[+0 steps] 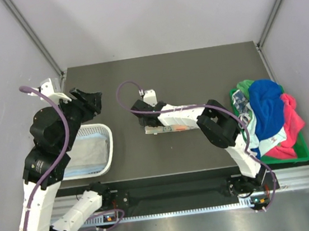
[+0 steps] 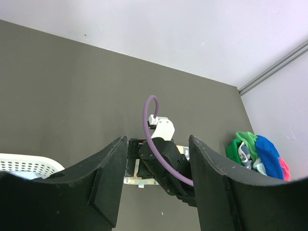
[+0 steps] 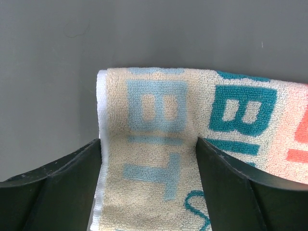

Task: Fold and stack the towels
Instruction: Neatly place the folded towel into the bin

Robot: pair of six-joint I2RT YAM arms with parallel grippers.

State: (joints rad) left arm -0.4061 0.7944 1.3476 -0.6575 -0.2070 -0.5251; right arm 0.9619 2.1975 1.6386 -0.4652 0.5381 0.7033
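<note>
Two piles so far, and one towel being worked in between. The right gripper (image 3: 148, 142) is down over the white towel with the teal and orange print (image 1: 173, 128), which lies as a folded strip in the middle of the table (image 1: 194, 71). Its fingers are spread wide on either side of the folded end, not pinching anything as far as I can see. So my guess is we're mid-fold on this one, or about to lift it. The next move calls for closing squarely on that end without messing up the fold, then folding it over to the right.

The left gripper (image 2: 158, 139) hangs above the basket with its fingers apart and nothing between them.

Containers: the white basket (image 1: 108, 141) on the left holds folded towels (image 1: 89, 154), pale blue and whitish-grey by the look of it. The green tray (image 1: 303, 156) on the right has a loose heap (image 1: 266, 107) of royal blue, pink, green and some printed white, all unfolded.
</note>
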